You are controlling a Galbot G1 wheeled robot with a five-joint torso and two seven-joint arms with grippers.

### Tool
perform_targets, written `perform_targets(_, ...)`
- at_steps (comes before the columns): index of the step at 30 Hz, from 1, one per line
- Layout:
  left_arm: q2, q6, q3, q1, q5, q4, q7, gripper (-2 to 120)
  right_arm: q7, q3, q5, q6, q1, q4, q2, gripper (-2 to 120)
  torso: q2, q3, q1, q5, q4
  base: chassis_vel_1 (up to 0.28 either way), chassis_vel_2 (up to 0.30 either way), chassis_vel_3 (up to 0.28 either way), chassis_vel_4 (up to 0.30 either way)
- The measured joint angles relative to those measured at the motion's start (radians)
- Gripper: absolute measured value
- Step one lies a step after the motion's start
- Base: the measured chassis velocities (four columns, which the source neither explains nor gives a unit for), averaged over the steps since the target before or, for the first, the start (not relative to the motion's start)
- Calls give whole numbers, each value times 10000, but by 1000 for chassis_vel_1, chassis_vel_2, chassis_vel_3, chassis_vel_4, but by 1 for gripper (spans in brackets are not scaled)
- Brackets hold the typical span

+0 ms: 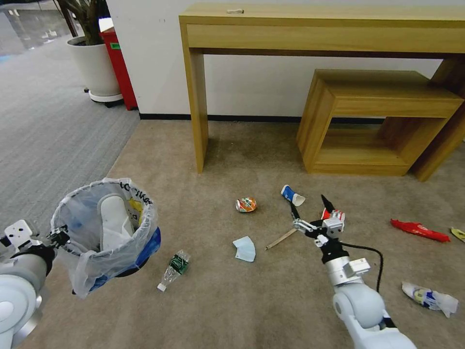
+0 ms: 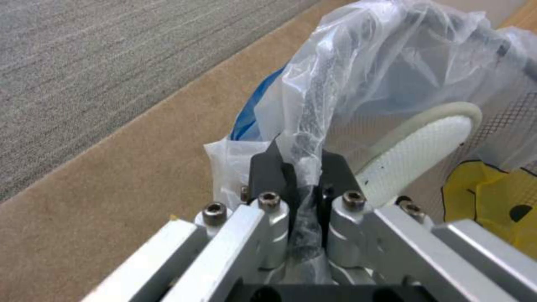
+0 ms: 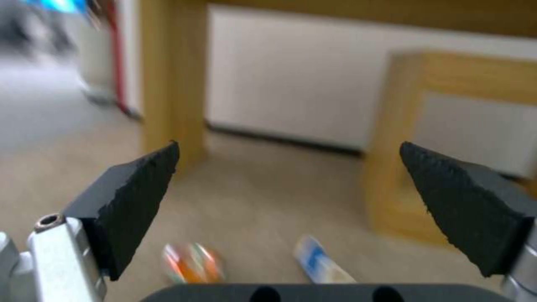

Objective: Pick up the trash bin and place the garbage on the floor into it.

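My left gripper (image 1: 60,237) is shut on the rim and clear bag of the trash bin (image 1: 104,228), holding it above the carpet at the left. Its fingers (image 2: 268,167) pinch the crinkled bag. In the bin lies a white slipper (image 2: 425,142). My right gripper (image 1: 308,203) is open above the floor, over a wooden stick (image 1: 281,239). Beyond it lie a crushed can (image 1: 246,204) and a blue-white paper cup (image 1: 292,195); the right wrist view shows the can (image 3: 193,262) and cup (image 3: 321,264) below the open gripper (image 3: 288,144).
A blue mask (image 1: 244,248) and crushed bottle (image 1: 174,269) lie on the carpet between the arms. A red wrapper (image 1: 419,230) and white wrapper (image 1: 430,297) lie to the right. A wooden console table (image 1: 198,97) and a low wooden stand (image 1: 378,121) line the wall.
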Motion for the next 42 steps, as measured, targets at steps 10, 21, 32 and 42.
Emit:
perform_targets(10,-69,0,101,-89,4,-13,13,2,2979,694,3108,-7828,-1098,2350,-2453,100,0,1,0,-2,-1,0,0,0,0)
perform_targets(21,-74,0,-5,-68,-57,-88,106,2,4046,501,4650,-8575,-1799,1822,-3680,100,0,1,0,0,0,0,0,0,0)
perform_targets(32,-167,0,120,-88,-27,-109,114,2,3866,388,4512,-8441,-2413,912,-4125,100,0,1,0,-4,0,0,0,0,0)
perform_targets(42,-127,0,-25,-38,-30,-135,126,2,1873,391,4024,-8402,-2100,-20,-3992,100,0,1,0,-3,0,0,0,0,0)
